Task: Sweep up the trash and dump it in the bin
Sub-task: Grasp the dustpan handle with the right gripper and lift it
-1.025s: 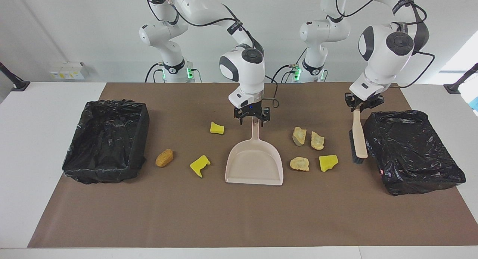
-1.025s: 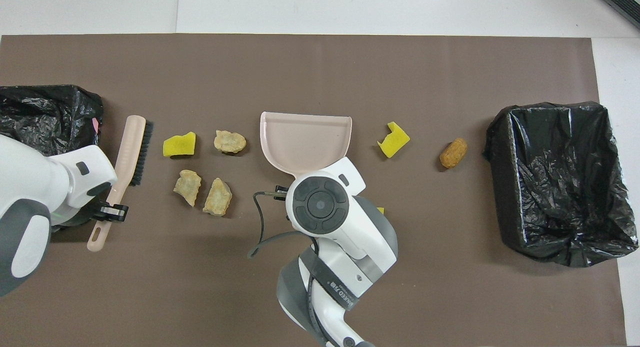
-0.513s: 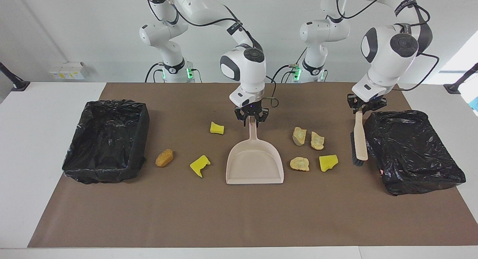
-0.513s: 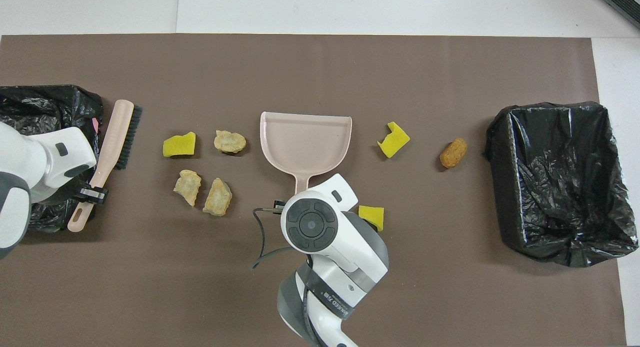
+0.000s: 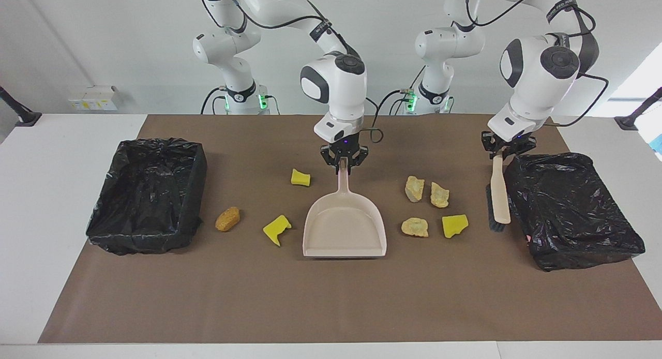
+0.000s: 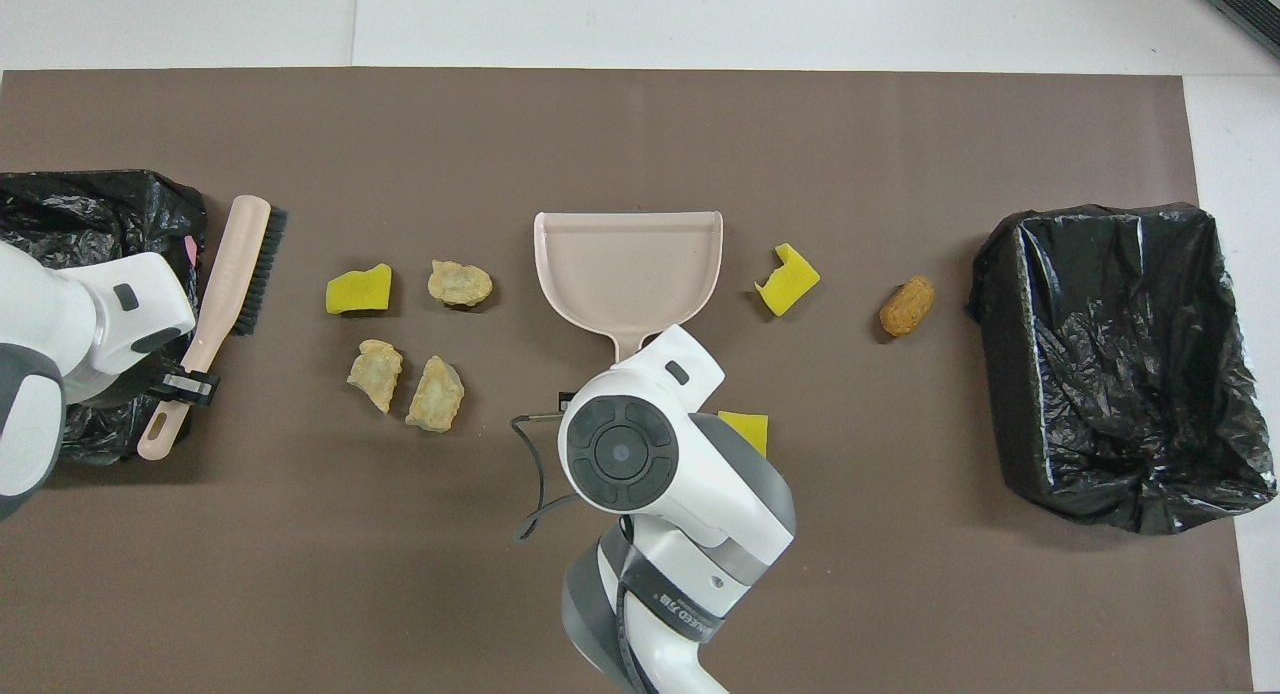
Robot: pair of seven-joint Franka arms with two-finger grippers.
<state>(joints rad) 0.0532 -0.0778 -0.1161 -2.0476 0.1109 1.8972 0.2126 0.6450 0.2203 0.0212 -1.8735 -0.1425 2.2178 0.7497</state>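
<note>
Right gripper [image 5: 344,165] pinches the beige plastic dustpan's [image 5: 345,228] handle, frame centre. Left gripper [image 5: 506,150] clamps the beige bristle brush [image 5: 499,193] (centre-right). Seven yellow and tan foam scraps [image 5: 427,206] flank the pan.

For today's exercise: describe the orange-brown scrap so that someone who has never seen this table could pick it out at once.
Start at the black-lined bin at the right arm's end of the table. Just beside it, toward the beige dustpan, lies the orange-brown scrap. It is the only rounded, crumbly, darker lump; its nearest neighbour, the notched scrap, is bright yellow.
</note>
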